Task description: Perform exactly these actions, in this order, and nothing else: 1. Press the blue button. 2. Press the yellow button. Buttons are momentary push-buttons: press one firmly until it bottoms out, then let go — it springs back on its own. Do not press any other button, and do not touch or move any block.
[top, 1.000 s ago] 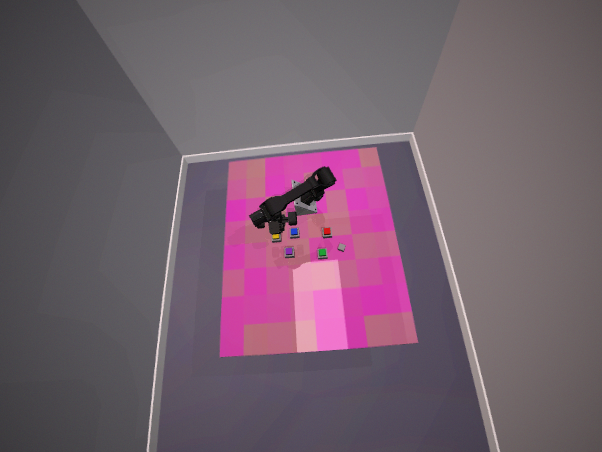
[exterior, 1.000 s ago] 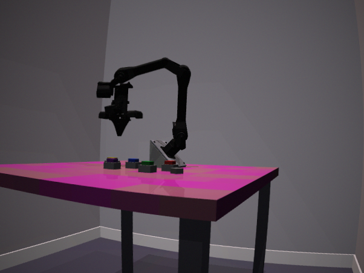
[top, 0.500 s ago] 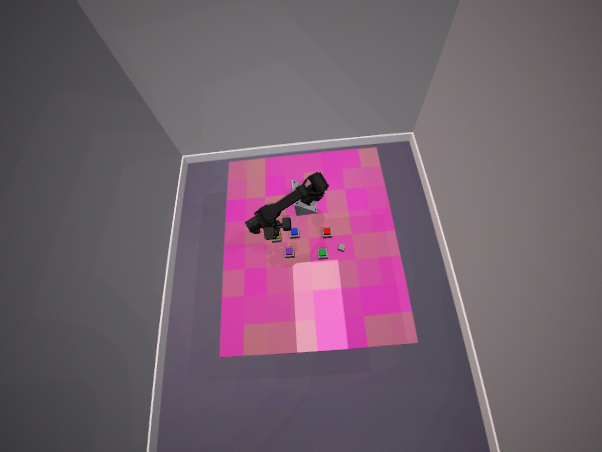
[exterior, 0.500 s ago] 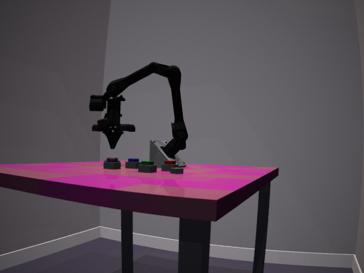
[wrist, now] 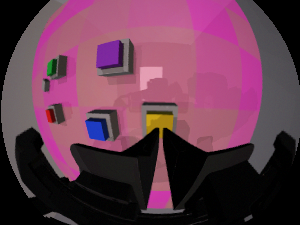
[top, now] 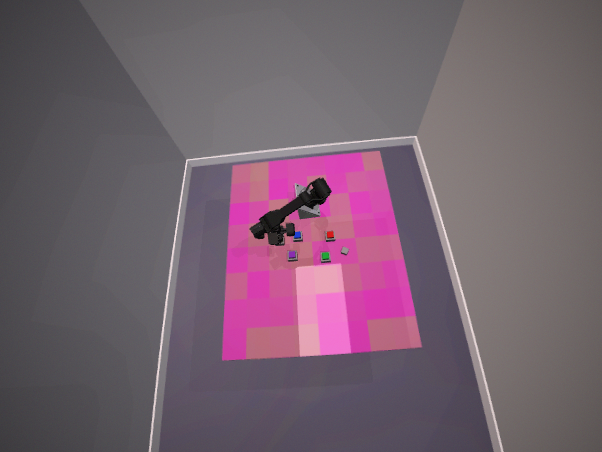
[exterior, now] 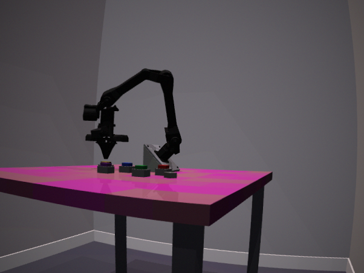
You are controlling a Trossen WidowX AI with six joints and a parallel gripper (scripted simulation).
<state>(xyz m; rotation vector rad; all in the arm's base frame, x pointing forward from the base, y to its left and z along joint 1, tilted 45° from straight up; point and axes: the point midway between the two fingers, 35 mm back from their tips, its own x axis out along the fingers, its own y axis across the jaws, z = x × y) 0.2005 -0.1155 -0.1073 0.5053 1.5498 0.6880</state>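
My gripper is shut, its tips just above the yellow button, with a small gap showing in the exterior view. The yellow button is under the tips in the wrist view; in the top view the arm hides its cap, and in the exterior view it is mostly behind the purple button. The blue button stands beside the yellow one, its cap raised above its grey base, with nothing touching it.
The purple button, green button and red button stand nearby. A small grey block lies near the green and red buttons.
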